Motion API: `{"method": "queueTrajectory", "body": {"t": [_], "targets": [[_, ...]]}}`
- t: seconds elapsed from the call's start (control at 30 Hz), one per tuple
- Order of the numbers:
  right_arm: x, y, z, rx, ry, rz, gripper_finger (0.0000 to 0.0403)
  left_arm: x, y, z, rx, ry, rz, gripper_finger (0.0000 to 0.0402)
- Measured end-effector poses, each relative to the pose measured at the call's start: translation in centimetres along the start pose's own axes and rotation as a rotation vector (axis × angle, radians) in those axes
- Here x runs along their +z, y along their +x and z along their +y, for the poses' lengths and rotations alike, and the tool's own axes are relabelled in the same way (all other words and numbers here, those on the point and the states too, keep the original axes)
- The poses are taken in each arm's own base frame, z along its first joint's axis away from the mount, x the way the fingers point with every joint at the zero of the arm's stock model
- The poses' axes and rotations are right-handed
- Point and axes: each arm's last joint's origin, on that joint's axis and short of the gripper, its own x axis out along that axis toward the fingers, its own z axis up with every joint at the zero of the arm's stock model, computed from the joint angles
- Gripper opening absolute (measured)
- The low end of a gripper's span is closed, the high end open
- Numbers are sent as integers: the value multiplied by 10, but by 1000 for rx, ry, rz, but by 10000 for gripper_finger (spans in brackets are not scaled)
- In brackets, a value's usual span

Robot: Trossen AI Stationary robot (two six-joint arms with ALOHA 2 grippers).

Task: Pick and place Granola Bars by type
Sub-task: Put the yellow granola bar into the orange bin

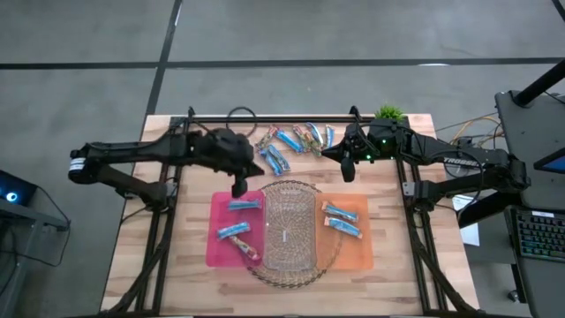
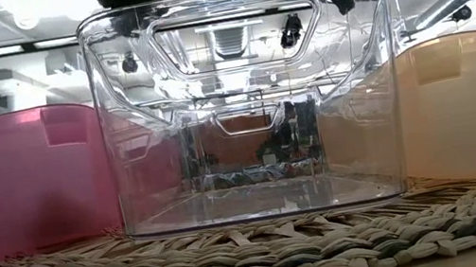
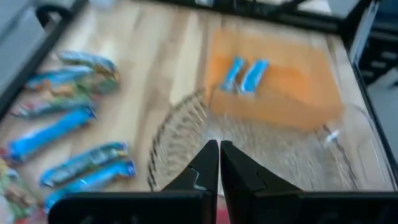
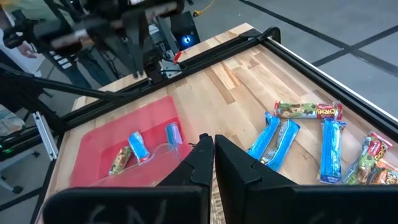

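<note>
Blue bars (image 1: 279, 159) are lying just behind my left gripper (image 1: 239, 189), whose fingers are pressing together, holding nothing.

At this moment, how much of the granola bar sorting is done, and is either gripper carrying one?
Partly done. The pink bin holds three bars, one of them brown among the blue, and the orange bin holds two blue bars. The clear bin between them looks empty. Nothing is in hand: the left gripper is shut empty behind the pink bin and the right gripper is shut empty. A pile of unsorted bars remains at the table's far edge.
</note>
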Motion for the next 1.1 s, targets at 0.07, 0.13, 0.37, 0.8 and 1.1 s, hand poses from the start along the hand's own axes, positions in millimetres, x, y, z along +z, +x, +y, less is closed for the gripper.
{"method": "queueTrajectory", "body": {"t": [0.07,0.13,0.37,0.8,1.1], "targets": [[0,0,0,0,0,0,8,4,-6,3,6,15,-52,0],[0,0,0,-1,0,0,8,6,-14,5,9,25,-79,0],[0,0,0,-2,0,2,8,3,-28,6,2,40,-233,0],[0,0,-6,-94,120,-15,8,-44,-44,11,-2,-45,-372,0],[7,-2,-34,-202,263,-52,8,-51,-50,11,3,-65,-391,0]]}}
